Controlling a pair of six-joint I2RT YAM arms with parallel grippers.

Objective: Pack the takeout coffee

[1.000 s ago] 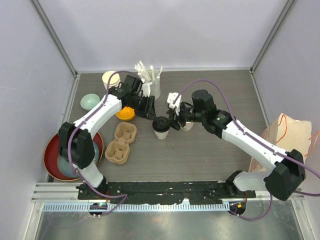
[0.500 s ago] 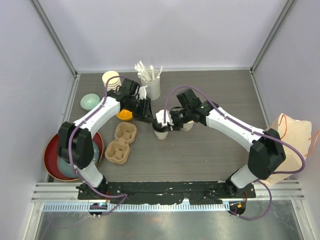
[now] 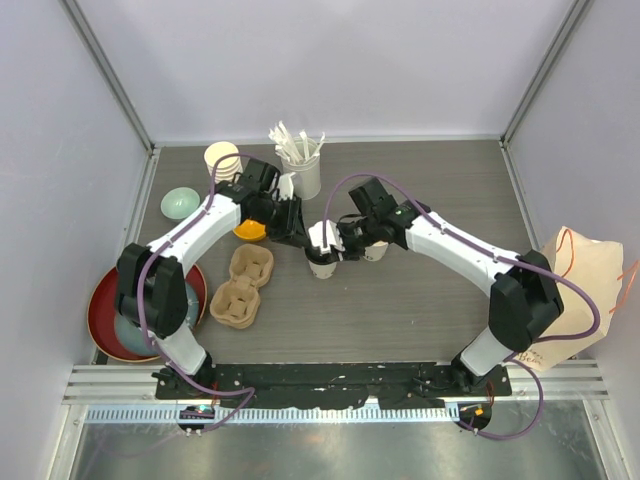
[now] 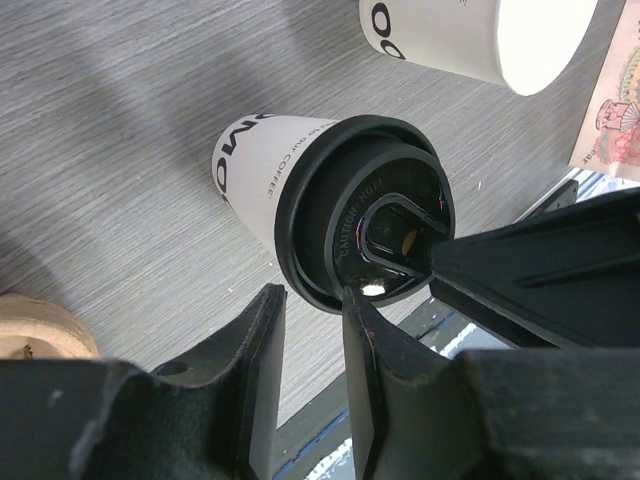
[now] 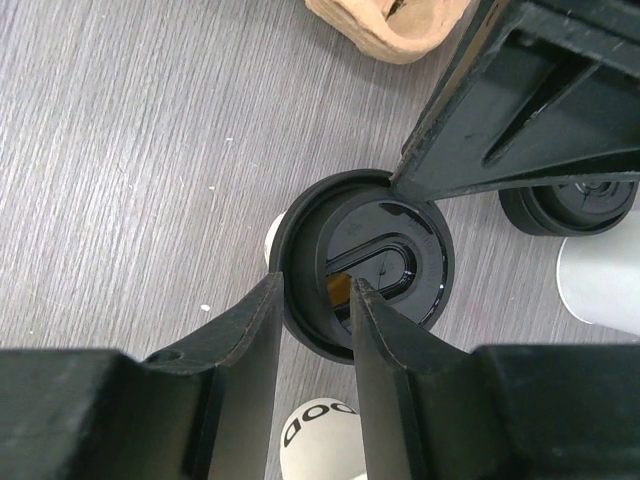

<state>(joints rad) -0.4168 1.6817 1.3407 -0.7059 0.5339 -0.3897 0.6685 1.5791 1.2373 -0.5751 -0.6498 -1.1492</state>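
Nearest the arms' bases, at the left edge of the table (image 3: 400,320), sits a red plate (image 3: 103,300) with a pale bowl (image 3: 185,300) in it. At the right edge a paper bag (image 3: 585,265) stands upright. A little farther in, left of centre, a cardboard cup carrier (image 3: 238,295) lies flat.

Mid-table stands the coffee cup (image 3: 321,267), upright on the table just right of the carrier, not in it. It is white paper with dark lettering, and its black lid (image 4: 330,215) is seated on top. Both arms meet over it. The left fingers (image 3: 303,240) come in from the left and the right fingers (image 3: 330,245) from the right. In each wrist view the pair is only narrowly parted and straddles the lid's rim, with the other arm's finger lying across the lid. I cannot tell whether either pair is pinching the rim or just sitting over it.

Just right of this cup stands a lidless white cup (image 3: 376,251). Loose black lids (image 5: 565,205) show in the right wrist view.

Farther back on the left are an orange bowl (image 3: 250,229), then a green bowl (image 3: 180,203). Near the far wall are a stack of cream cups (image 3: 221,157) and a white holder (image 3: 305,178) full of white sticks.
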